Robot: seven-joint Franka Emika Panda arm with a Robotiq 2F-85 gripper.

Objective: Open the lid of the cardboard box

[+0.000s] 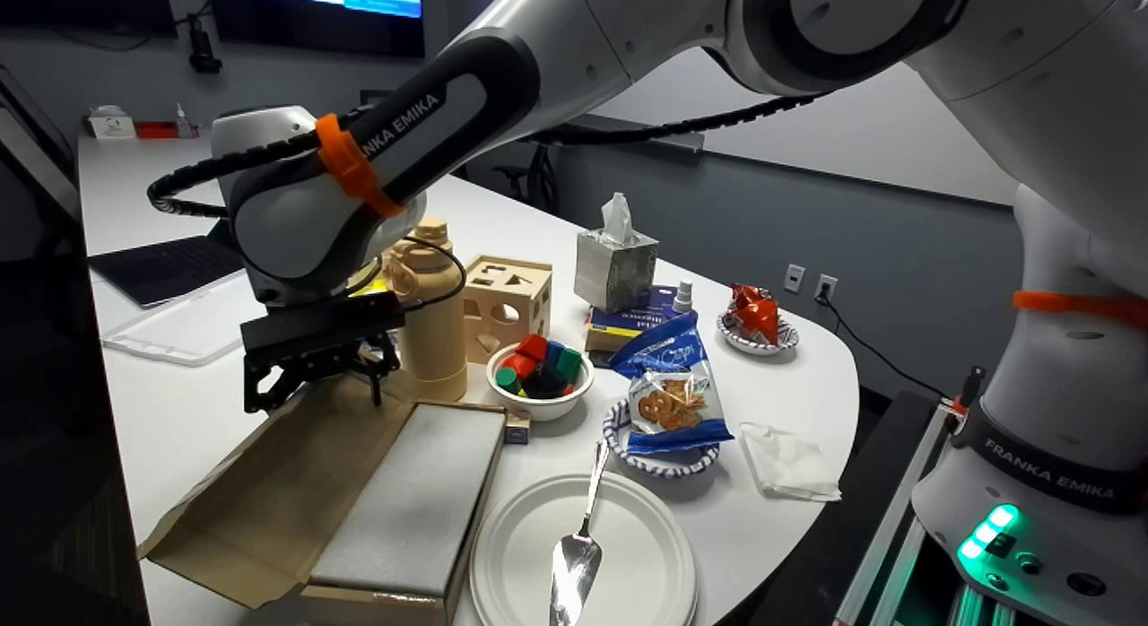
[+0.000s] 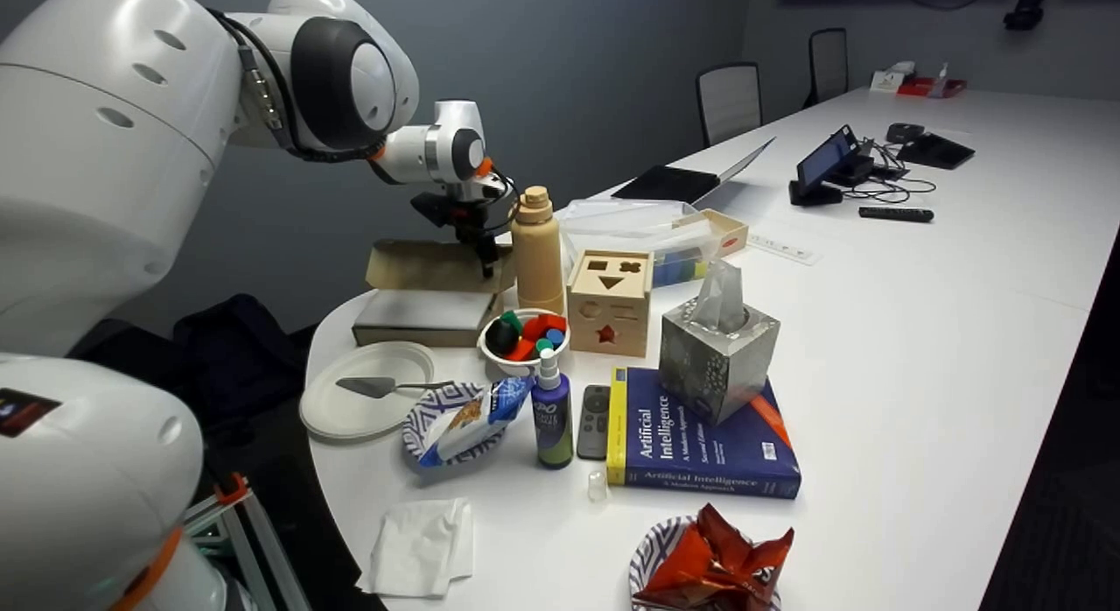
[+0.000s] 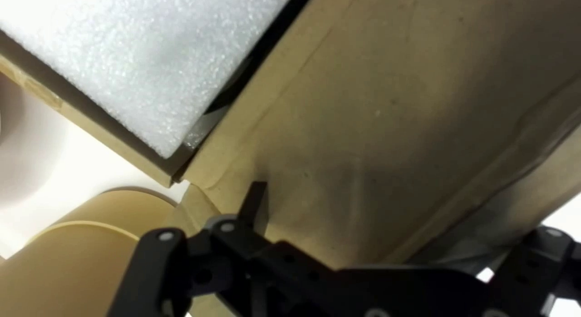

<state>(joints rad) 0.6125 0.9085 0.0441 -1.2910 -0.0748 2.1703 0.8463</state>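
The cardboard box (image 1: 377, 605) lies on the table with a pale foam sheet inside; it also shows in an exterior view (image 2: 420, 335) and in the wrist view (image 3: 91, 128). Its brown lid (image 1: 278, 500) is swung up off the box and leans outward from the hinged long edge; it also shows in an exterior view (image 2: 429, 265) and in the wrist view (image 3: 386, 103). My gripper (image 1: 318, 395) is at the lid's end near the bottle. Its fingers are wide apart in the wrist view (image 3: 386, 212), one over the lid's inner face, the other partly hidden beyond its outer edge.
A tan bottle (image 1: 437, 330) stands close beside the gripper and the box's end. A wooden block toy (image 2: 610, 305), a bowl of blocks (image 1: 543, 406) and a plate with a cake server (image 1: 502, 554) are near the box. A plastic container lid (image 1: 179, 326) lies behind.
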